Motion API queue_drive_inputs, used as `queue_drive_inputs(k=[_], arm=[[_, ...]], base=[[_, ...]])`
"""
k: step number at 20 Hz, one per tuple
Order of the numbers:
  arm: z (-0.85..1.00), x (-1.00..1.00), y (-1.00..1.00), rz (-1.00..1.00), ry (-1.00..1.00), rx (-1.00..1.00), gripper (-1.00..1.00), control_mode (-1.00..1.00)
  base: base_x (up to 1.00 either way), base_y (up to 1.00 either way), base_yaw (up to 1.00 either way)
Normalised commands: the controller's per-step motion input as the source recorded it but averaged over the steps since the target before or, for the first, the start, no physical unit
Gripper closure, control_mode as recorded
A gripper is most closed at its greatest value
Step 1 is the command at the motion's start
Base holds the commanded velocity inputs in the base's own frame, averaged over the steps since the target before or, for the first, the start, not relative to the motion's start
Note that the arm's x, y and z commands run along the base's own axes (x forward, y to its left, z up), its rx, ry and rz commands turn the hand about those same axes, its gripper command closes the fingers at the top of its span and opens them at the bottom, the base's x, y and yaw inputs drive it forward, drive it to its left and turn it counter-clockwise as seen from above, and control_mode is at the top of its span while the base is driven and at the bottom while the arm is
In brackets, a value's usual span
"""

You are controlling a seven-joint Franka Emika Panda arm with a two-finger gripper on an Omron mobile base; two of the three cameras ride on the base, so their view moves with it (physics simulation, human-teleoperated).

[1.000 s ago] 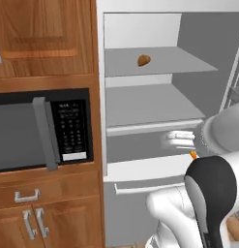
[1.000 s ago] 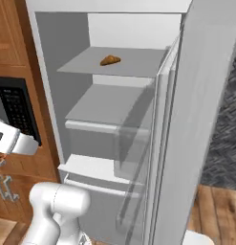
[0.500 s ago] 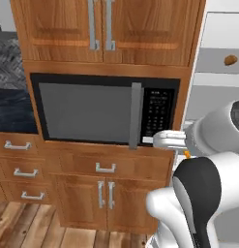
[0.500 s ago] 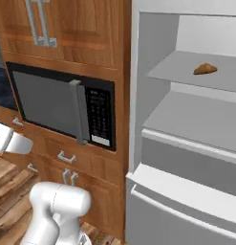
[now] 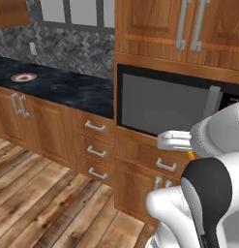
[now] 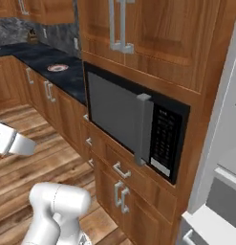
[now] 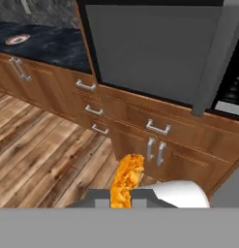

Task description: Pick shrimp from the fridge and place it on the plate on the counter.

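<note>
The shrimp [image 7: 126,180], a bright-orange curved piece, stands up between the tips of my gripper [image 7: 122,198], which is shut on it. In the left base view a speck of the shrimp [image 5: 190,155] shows under my white hand, and the gripper [image 5: 164,141] hangs in front of the drawers below the microwave. The plate [image 5: 23,77] with its red-orange ring lies far to the left on the black counter [image 5: 72,87]. From the right base view the plate [image 6: 57,68] sits on the counter [image 6: 38,55], and the fridge [image 6: 212,143] shows at the right edge.
A black-fronted microwave [image 5: 159,106] is built into wooden cabinets straight ahead of the hand. Drawers and doors with silver handles [image 7: 157,128] run below it and under the counter. Open wooden floor [image 5: 48,193] stretches to the left.
The whole picture has swung left with the base: the fridge slid off to the right, and the counter with the plate came into view. The shrimp stays in the gripper.
</note>
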Motion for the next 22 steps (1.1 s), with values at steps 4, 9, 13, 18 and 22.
queue_drive_inputs(k=[4,9,13,18,22], arm=[[0.0,0.0,0.0,0.0,0.0,0.0,1.0,1.0],[0.0,0.0,0.0,0.0,0.0,0.0,1.0,1.0],[0.0,0.0,0.0,0.0,0.0,0.0,1.0,1.0],[0.0,0.0,0.0,0.0,0.0,0.0,1.0,1.0],[0.0,0.0,0.0,0.0,0.0,0.0,1.0,1.0]], base=[[1.0,1.0,0.13],[1.0,1.0,0.03],[1.0,0.96,0.0],[1.0,0.72,-0.01],[1.0,0.78,-0.07]])
